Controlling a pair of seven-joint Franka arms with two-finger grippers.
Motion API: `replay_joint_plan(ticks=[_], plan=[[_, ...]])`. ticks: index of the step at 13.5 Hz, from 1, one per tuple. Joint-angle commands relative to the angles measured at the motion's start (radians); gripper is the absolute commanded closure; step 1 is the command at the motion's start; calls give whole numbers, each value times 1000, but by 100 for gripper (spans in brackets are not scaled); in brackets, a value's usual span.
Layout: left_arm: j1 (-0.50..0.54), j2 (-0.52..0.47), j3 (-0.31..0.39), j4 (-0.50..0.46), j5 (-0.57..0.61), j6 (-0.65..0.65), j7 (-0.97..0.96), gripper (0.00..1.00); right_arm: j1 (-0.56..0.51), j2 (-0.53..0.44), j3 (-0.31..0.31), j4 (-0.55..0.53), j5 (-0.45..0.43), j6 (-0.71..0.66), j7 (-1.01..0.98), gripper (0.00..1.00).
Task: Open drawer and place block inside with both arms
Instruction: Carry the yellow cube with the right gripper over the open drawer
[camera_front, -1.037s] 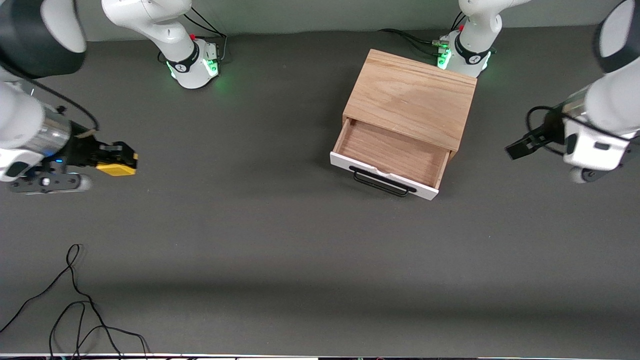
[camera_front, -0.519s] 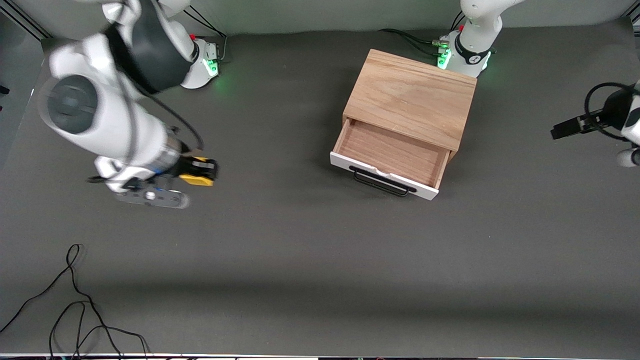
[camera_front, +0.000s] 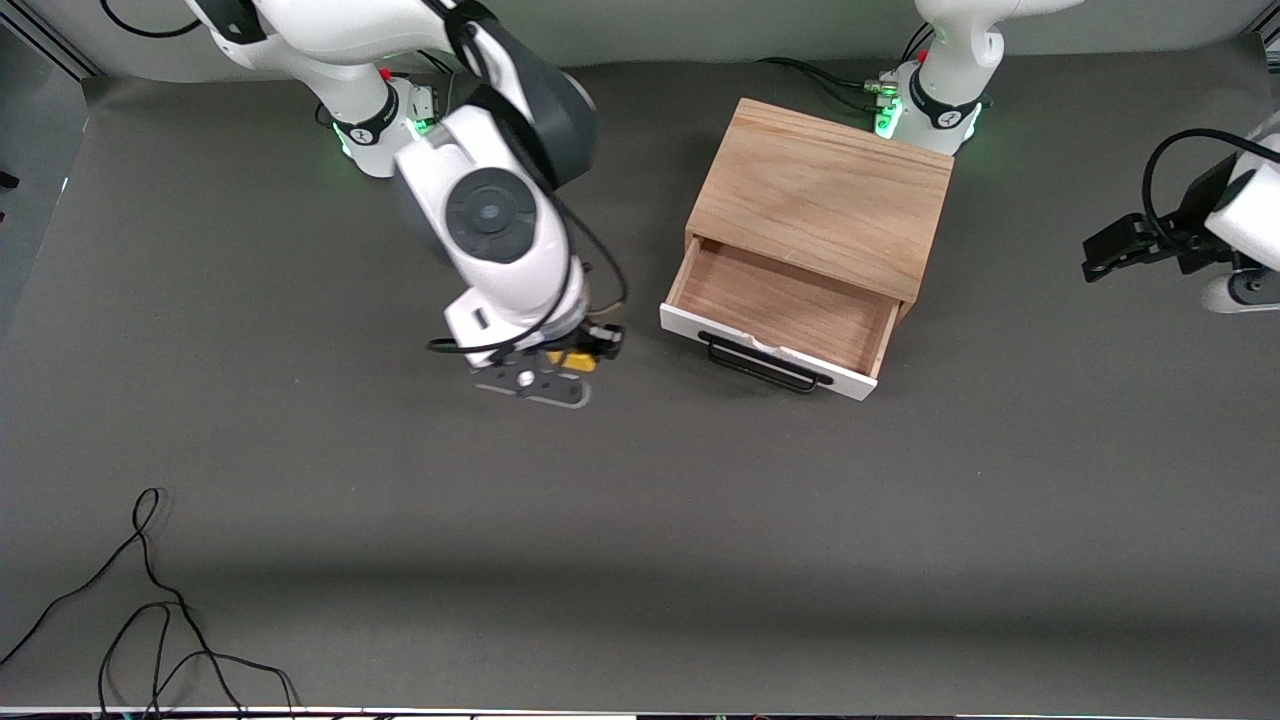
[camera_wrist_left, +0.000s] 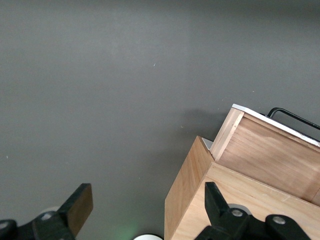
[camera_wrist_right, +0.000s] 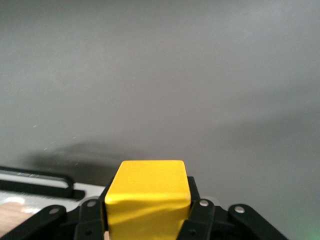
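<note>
Under right wrist, half-hidden block (camera_front: 578, 359)

My right gripper (camera_front: 590, 352) carries the block (camera_front: 578, 360) across to just beside the drawer (camera_front: 770, 345); my left gripper (camera_front: 1105, 252) draws back.

The block (camera_wrist_right: 148, 200) was bright yellow, plain on every visible face. The cabinet (camera_front: 820, 195) was light oak with a wavy grain, and the drawer (camera_front: 785, 310) had a white front, a black bar handle (camera_front: 765, 362) and a reddish-brown wood floor. The table (camera_front: 640, 520) was flat dark grey. Both arms (camera_front: 500, 220) were white with dark grey joints, their bases lit green. A thin black cable (camera_front: 150, 610) lay looped on the grey.
</note>
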Motion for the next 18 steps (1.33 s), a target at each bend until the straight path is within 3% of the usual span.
replay_joint_plan(ticks=[1,4,9,12,18], plan=[[-21,-22,37,-34,-18,35,98,0,-8,46,84,51,12,30,82,100],[-18,-23,39,-56,-28,72,93,0,25,95,137,54,12,117,209,100],[-38,-20,40,-57,-28,93,24,0,119,176,135,55,2,217,338,100],[-90,-19,94,-57,-27,87,30,0,142,198,137,54,4,246,387,100],[-84,-19,91,-51,-27,63,38,0,171,251,135,40,2,286,470,100]])
